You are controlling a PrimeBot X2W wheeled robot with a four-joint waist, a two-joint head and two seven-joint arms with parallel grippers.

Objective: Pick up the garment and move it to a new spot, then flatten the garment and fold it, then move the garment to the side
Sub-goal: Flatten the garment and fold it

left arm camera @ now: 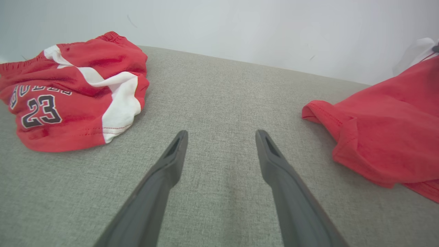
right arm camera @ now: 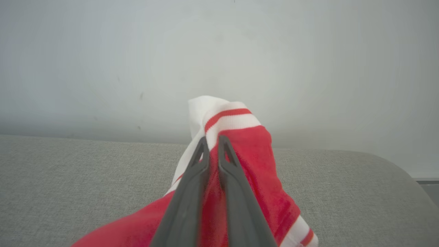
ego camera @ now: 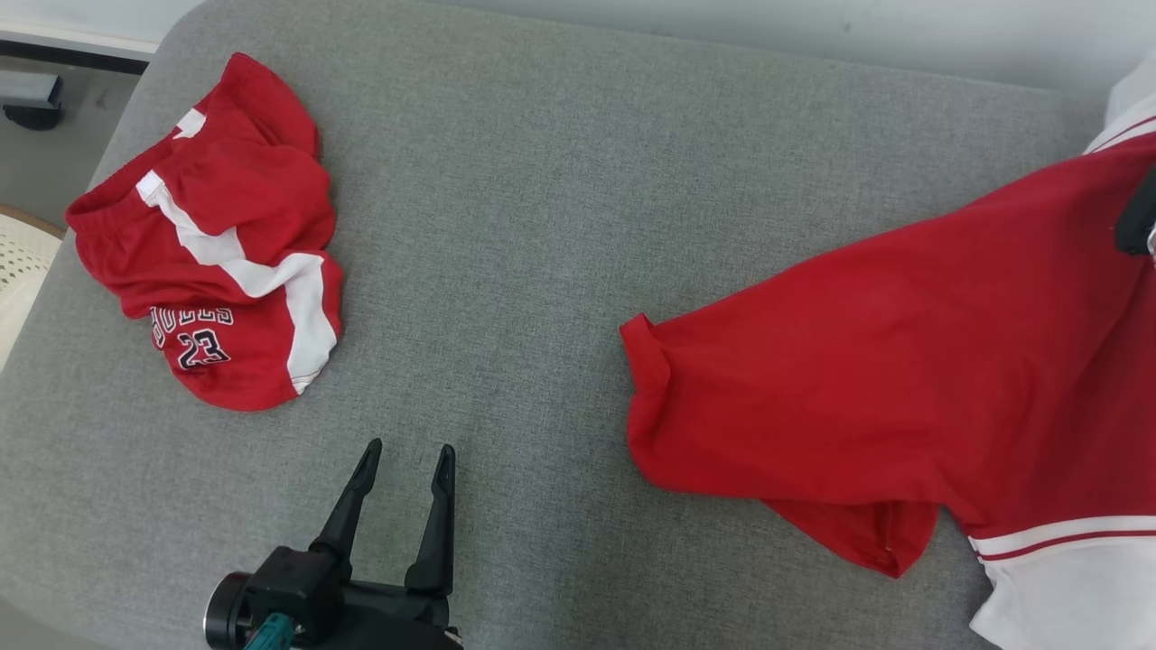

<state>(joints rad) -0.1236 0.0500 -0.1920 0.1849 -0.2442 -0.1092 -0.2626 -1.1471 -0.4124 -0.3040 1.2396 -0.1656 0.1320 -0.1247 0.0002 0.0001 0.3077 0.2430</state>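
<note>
Right claw (right arm camera: 212, 139) is pinched almost fully closed on the red jersey top (right arm camera: 253, 171), with the cloth caught between its two dark fingers at a white band that carries a thin red stripe. From the head view this claw (ego camera: 1138, 217) is a dark shape at the far right edge, and the red jersey top (ego camera: 903, 379) hangs from it, lifted at that end. The cloth slopes down and leftward until its red hem lies on the grey fabric cushion (ego camera: 542, 226). More white trim with a red line shows at the lower right corner.

Left claw (ego camera: 408, 449) hovers low over the bare cushion, its fingers spread wide with nothing between them. It sits between the two pieces of clothing and touches neither.

Over on the left lies a crumpled pair of red shorts (ego camera: 217, 271) with a broad white stripe. They carry a clear "23", and above it lettering half lost in a fold that looks like "BULLS". From the left wrist view the shorts (left arm camera: 68, 103) and the top (left arm camera: 387, 137) are well apart, either side of the left claw (left arm camera: 221, 132).
</note>
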